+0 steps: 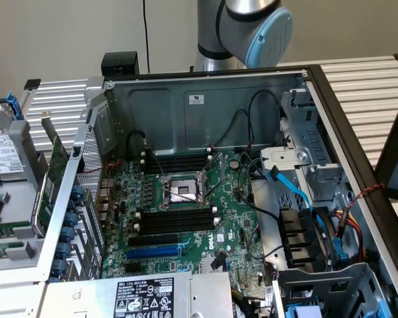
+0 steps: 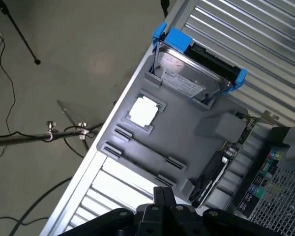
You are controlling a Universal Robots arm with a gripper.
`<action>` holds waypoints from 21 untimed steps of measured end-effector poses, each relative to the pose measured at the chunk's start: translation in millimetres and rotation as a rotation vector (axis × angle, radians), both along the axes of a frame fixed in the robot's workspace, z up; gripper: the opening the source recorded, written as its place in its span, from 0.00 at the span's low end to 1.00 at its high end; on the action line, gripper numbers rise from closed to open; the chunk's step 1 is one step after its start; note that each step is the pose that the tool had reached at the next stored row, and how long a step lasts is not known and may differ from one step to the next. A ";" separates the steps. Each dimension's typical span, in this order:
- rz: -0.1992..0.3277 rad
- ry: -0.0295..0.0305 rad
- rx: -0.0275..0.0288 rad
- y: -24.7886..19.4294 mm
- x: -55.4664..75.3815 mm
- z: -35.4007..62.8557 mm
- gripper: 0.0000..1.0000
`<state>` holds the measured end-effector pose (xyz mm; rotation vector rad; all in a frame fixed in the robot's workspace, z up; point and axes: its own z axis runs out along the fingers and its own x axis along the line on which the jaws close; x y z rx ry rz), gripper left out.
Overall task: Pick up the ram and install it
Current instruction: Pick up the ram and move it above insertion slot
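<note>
My gripper hangs shut with nothing between its fingers, above the near edge of a grey parts tray. Two long holders with end clips cross the tray; seen from above they carry only a thin dark line. At the exterior view's left, narrow green strips lie in that tray and look like the ram on edge, though I cannot be sure. In the open computer case, the black memory slots beside the processor socket stand without a stick in them.
The tray also holds a hard drive in a blue carrier, a processor chip and an upright green expansion card. The case wall rises beside the tray. Cables cross the case's right side. The table is slatted metal.
</note>
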<state>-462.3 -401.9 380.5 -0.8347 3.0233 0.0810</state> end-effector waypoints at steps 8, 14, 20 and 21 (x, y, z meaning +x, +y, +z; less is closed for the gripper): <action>0.146 0.0000 0.0000 0.0 0.0 -0.8 0.11; 0.255 0.0000 0.0000 0.0 0.0 -1.1 0.11; 0.364 0.0000 0.0001 0.0 0.0 -1.4 0.11; 0.382 0.0000 0.0001 0.0 0.0 -1.5 0.11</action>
